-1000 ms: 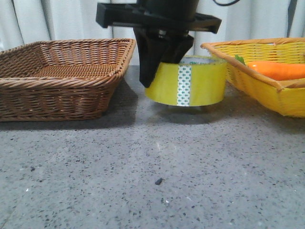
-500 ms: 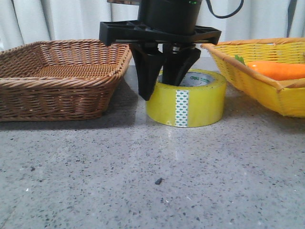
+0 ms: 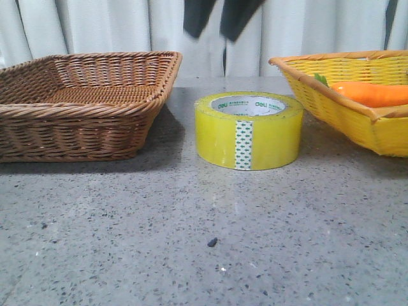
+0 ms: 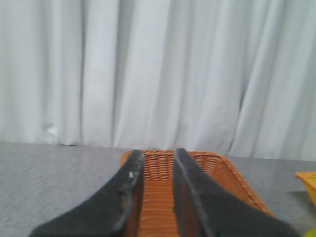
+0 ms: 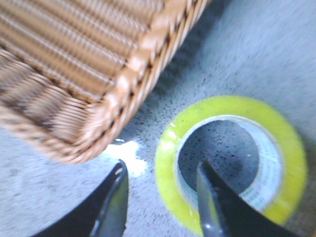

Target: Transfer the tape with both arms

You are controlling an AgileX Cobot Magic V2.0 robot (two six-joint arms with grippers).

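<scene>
The yellow tape roll point(image 3: 248, 131) lies flat on the grey table between the two baskets, white "deli" core up and its green-patterned strip facing me. My right gripper point(image 3: 220, 19) hangs open and empty well above it; only its two black fingertips show at the top of the front view. In the right wrist view the right gripper point(image 5: 160, 170) straddles one side of the tape's point(image 5: 232, 163) rim from above without touching it. My left gripper point(image 4: 158, 154) is open and empty, and the brown basket point(image 4: 197, 165) shows beyond its fingers. The left arm is out of the front view.
A brown wicker basket point(image 3: 83, 102) stands left of the tape. A yellow wicker basket point(image 3: 344, 95) holding an orange carrot point(image 3: 373, 92) stands at the right. White curtains hang behind the table. A small dark speck point(image 3: 211, 242) lies on the table in front.
The right gripper set the tape down on the table, opened, and rose straight up until only its fingertips show. The tape now rests free.
</scene>
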